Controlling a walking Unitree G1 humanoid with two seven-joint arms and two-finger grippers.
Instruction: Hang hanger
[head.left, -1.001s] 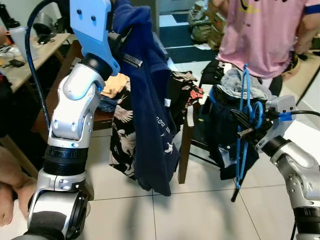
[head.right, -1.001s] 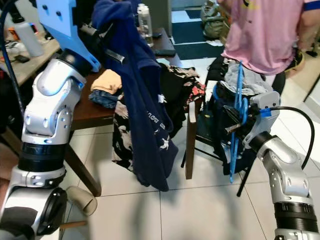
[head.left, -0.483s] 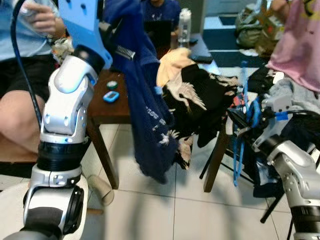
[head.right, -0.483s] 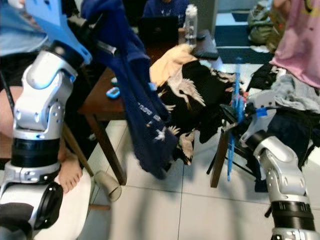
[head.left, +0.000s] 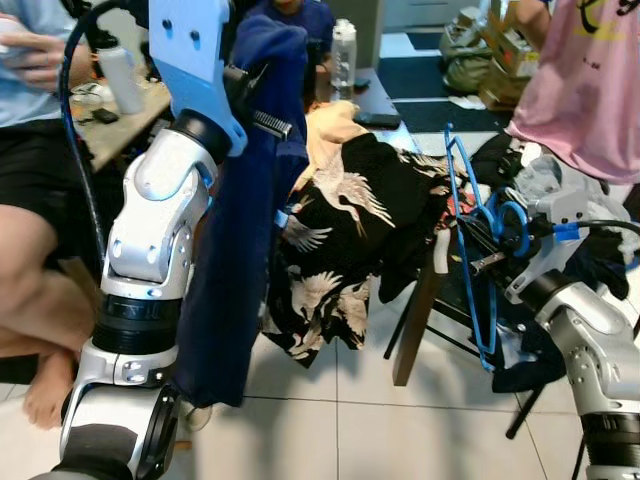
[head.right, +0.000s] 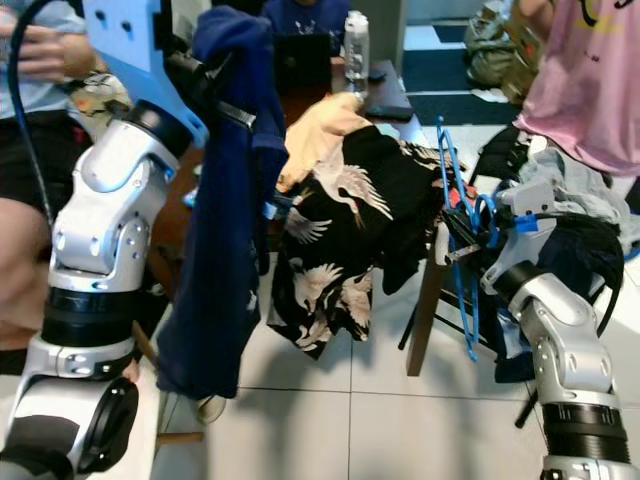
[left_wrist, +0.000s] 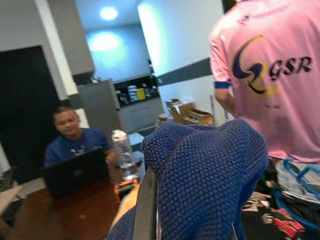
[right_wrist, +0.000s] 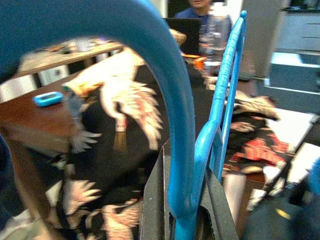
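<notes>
So far, both pieces are in the grippers but not yet joined, and nothing is hanging anywhere as a finished job. Starting at nine o'clock in the head views, a seated person (head.left: 30, 150) is sitting beside a light table. Just inward, the left gripper (head.left: 250, 95) is raised to about eleven o'clock and is pinching the top of a navy blue garment (head.left: 235, 260), which is drooping in a long fold almost to the tiled floor (head.left: 330, 420). In the left wrist view the knit cloth is bunched over the black fingers (left_wrist: 146, 210), closed on it. At twelve o'clock a brown table (head.right: 385, 95) is carrying a clear bottle (head.right: 357, 45), with a black crane-print shirt (head.right: 345, 225) and a peach cloth (head.right: 320, 125) draped over its near edge. Toward three o'clock the right gripper (head.left: 492, 250) is clamping a blue hanger (head.left: 470, 270) near its hook, the frame reaching above and below the gripper; the right wrist view is showing the blue plastic squeezed between the two fingers (right_wrist: 152, 200). Behind it a person in a pink shirt (head.left: 590, 80) is standing by a heap of clothes (head.left: 545, 190).

By my reading, what is left is threading the hanger into the garment's shoulders and then hooking it on a rail, which I cannot make out.
</notes>
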